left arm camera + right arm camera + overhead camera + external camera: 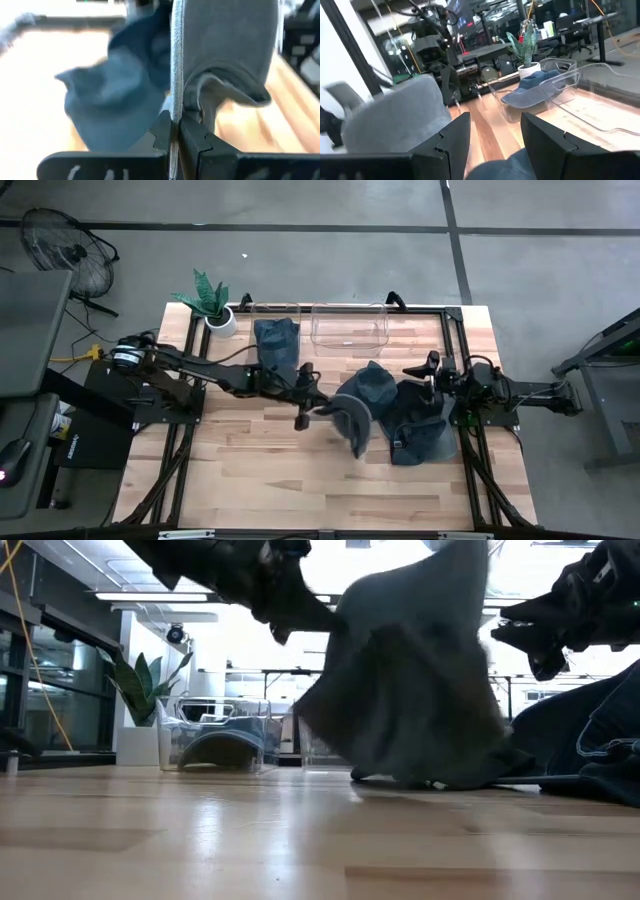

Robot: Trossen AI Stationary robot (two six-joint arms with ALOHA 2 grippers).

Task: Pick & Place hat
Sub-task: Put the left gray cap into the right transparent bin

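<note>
Left tool (175, 131) clamped on grey hat (352, 416) brim, hat lifted mid-frame off tabletop (250, 460). Right tool (492, 135) fingers apart, empty, at right over hat pile (420, 430).

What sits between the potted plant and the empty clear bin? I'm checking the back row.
A second clear bin with a blue hat in it, seen in the high view between the plant and the empty bin.

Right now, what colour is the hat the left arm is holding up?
Grey; the hat shows best in the left wrist view.
</note>
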